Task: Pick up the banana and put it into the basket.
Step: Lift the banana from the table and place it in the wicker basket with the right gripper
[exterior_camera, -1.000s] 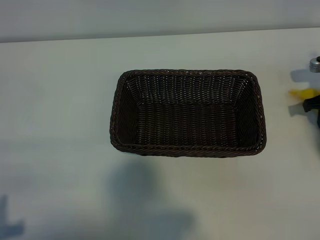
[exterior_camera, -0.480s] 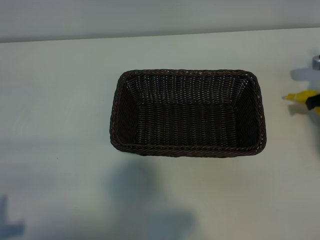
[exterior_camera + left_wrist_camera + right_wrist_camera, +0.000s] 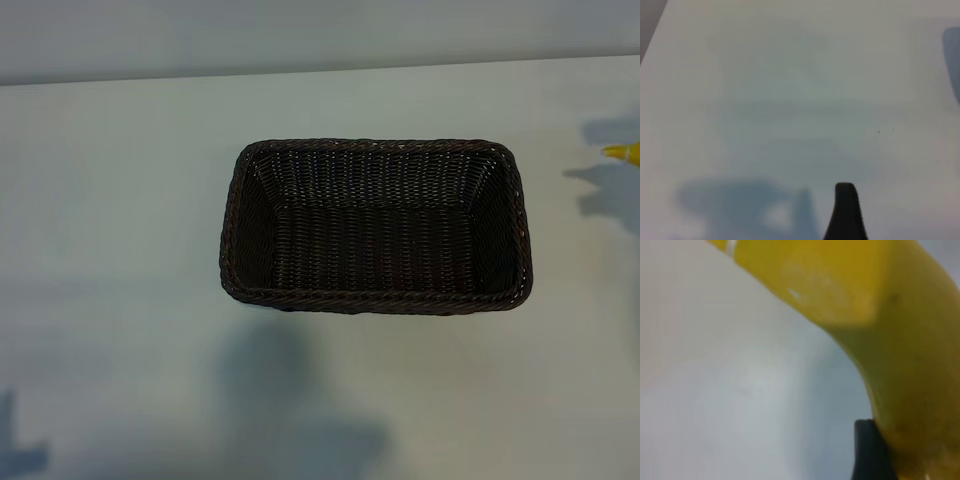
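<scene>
Yellow, smooth curved banana [image 3: 890,325] sits gripped in the right claw [image 3: 875,455], partly closed around it, well clear of the dark woven wicker basket [image 3: 375,298]; soft-skinned (bruises easily), so mid-body hold suits.

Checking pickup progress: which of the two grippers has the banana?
The right gripper: the banana fills its wrist view, against a finger. The left wrist view shows only bare table.

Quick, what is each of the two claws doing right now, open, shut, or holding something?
Left gripper: open, empty, over the bare table.
Right gripper: closed on the banana, at the table's right edge, away from the basket.
</scene>
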Robot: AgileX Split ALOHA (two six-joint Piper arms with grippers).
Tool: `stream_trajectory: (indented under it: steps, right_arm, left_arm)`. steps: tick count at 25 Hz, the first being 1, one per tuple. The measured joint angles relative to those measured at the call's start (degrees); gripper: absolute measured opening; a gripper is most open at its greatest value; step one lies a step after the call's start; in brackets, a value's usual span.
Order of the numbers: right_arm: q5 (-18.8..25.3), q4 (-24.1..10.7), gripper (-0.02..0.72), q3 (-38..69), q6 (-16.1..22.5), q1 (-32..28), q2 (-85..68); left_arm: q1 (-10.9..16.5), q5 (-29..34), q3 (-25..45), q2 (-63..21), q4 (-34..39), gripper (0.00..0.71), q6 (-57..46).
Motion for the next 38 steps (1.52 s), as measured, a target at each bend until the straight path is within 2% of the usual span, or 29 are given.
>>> stream_trajectory:
  steps: [4, 9, 20, 38]
  right_arm:
    - [0.5, 1.0, 0.419, 0.0, 0.1, 0.0, -1.0]
    - [1.0, 4.7, 0.419, -1.1, 0.0, 0.2, -1.0]
    - [5.9, 5.0, 0.419, -11.5, -1.1, 7.2, 1.9]
    - [6.0, 5.6, 0.419, -25.1, 0.5, 32.9, 14.6]
  left_arm:
    - [0.0, 0.0, 0.0, 0.0, 0.0, 0.574, 0.0]
    - [0.0, 0.0, 0.0, 0.0, 0.0, 0.574, 0.0]
    - [0.0, 0.0, 0.0, 0.0, 0.0, 0.574, 0.0]
    - [0.0, 0.0, 0.0, 0.0, 0.0, 0.574, -0.1]
